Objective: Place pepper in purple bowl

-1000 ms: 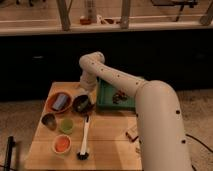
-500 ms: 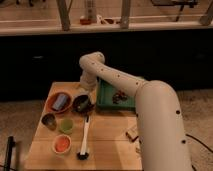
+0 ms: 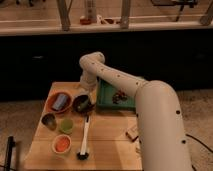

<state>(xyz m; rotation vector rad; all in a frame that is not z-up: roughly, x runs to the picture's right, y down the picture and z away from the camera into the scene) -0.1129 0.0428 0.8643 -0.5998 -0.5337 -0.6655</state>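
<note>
Purple bowl [image 3: 75, 103]: one; pepper [image 3: 84, 104]: one, inside; gripper [image 3: 89, 96] just above.

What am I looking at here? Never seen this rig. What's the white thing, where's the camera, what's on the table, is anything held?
The white thing is a robot arm on a mobile base. One camera looks down over it at a wooden table; where that camera is mounted I cannot tell. The gripper hangs right over the dark purple bowl. A small greenish lump there looks like the pepper; whether it is held or lies in the bowl is unclear. Left of that bowl sits an orange-brown bowl. Nearer the camera are a metal cup, a green cup, a small white bowl with orange inside and a white brush. A green tray sits on the right.
</note>
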